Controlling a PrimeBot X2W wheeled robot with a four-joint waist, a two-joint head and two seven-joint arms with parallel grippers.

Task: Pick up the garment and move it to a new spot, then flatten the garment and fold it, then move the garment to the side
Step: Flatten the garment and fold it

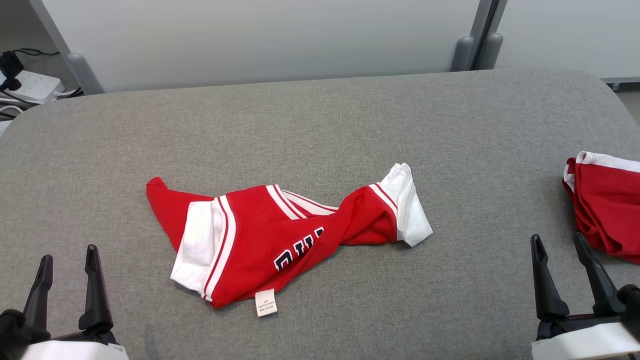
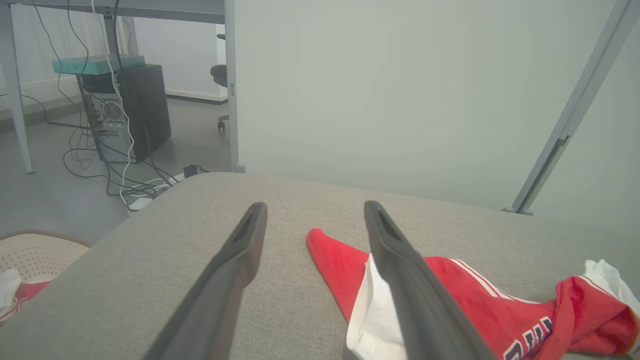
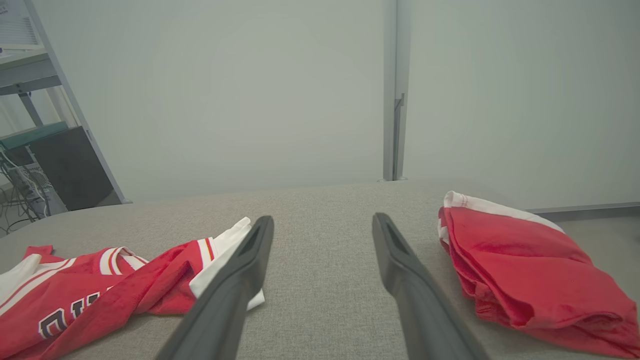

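Both claws hang released over the worktop (image 1: pixel 350 125): left claw (image 1: pixel 67 265) and right claw (image 1: pixel 559 250) flank the crumpled garment (image 1: pixel 260 230), touching nothing.

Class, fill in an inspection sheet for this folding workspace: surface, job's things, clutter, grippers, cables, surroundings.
Surface: grey fabric-covered table, flat.
Job's things: crumpled red-and-white jersey garment with dark lettering, mid-table, unfolded.
Clutter: second red-and-white garment, folded, at the table's right edge; beige perforated basket low beside the table.
Grippers: left gripper and right gripper open, holding nothing.
Cables: black and white cables tangled on the floor by a white power strip.
Surroundings: pale partition panels behind; dark computer tower under a desk.
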